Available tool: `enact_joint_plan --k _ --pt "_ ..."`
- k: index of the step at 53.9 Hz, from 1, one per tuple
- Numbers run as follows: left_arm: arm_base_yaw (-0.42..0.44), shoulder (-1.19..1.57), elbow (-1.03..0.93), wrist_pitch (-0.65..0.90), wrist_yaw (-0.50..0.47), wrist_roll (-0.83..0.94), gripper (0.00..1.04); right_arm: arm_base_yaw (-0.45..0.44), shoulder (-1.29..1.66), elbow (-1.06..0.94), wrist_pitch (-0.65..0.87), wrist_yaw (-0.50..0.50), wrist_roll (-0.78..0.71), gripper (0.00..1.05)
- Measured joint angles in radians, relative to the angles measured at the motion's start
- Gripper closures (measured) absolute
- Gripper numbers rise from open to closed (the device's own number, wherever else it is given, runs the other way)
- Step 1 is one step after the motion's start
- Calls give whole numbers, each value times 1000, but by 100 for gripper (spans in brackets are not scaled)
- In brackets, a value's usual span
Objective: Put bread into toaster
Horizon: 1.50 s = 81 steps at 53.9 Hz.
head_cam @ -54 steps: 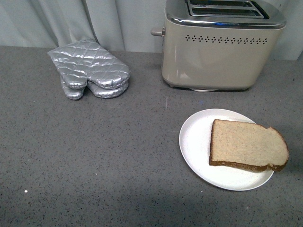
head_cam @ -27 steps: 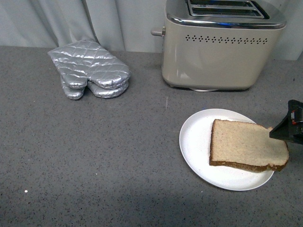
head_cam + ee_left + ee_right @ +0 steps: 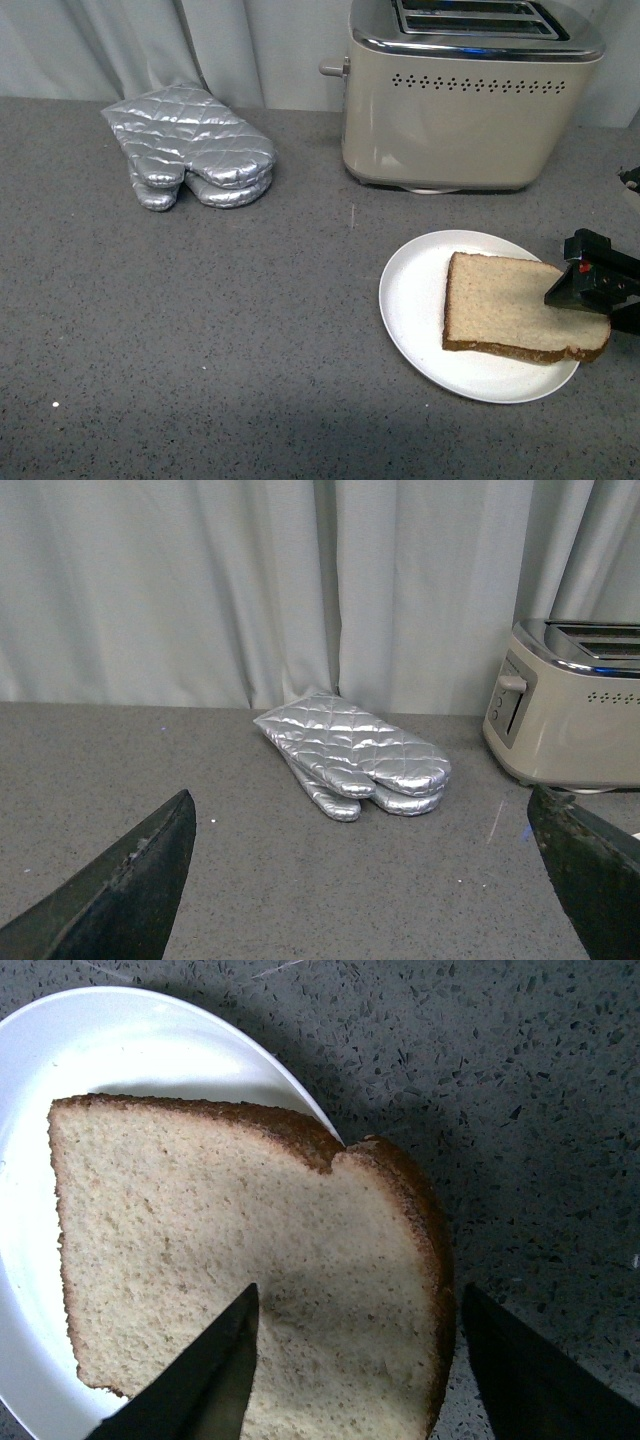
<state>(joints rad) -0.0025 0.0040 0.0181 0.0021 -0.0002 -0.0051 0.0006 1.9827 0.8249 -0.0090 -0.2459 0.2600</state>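
The bread (image 3: 515, 305), a tan slice with a dark crust, lies flat on a white plate (image 3: 415, 300) at the front right. Its rounded end overhangs the plate's right rim. My right gripper (image 3: 597, 288) is open just above that rounded end. In the right wrist view its gripper (image 3: 360, 1360) straddles the crust edge of the bread (image 3: 230, 1260), one finger over the crumb, one over the counter. The beige toaster (image 3: 455, 110) with a chrome top stands behind the plate, its slots empty. My left gripper (image 3: 365, 880) is open and empty, low over the counter.
A silver quilted oven mitt (image 3: 190, 145) lies at the back left, also in the left wrist view (image 3: 355, 755). Grey curtains hang behind the speckled grey counter (image 3: 200, 330). The toaster's side knob (image 3: 330, 68) points left.
My right gripper has come into view from the right and moved left over the bread's rounded end. The bread, plate and toaster have not moved.
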Motion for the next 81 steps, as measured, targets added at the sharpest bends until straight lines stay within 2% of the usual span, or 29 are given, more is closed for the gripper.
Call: enact_joint_plan --k 22,31,40,55,65,81 --pt "0 0 0 0 0 0 7 4 -11 19 -64 6 28 104" --pt "0 0 0 0 0 0 7 3 -80 19 -94 -35 55 104" --pt "0 0 0 0 0 0 7 0 -196 15 -129 -85 147 104" --pt "0 0 0 0 0 0 7 27 -422 16 -164 -105 486 104" --pt "0 0 0 0 0 0 7 91 -549 63 -196 -1 756 104" --pt "0 0 0 0 0 0 7 187 -558 265 -160 294 1078 104"
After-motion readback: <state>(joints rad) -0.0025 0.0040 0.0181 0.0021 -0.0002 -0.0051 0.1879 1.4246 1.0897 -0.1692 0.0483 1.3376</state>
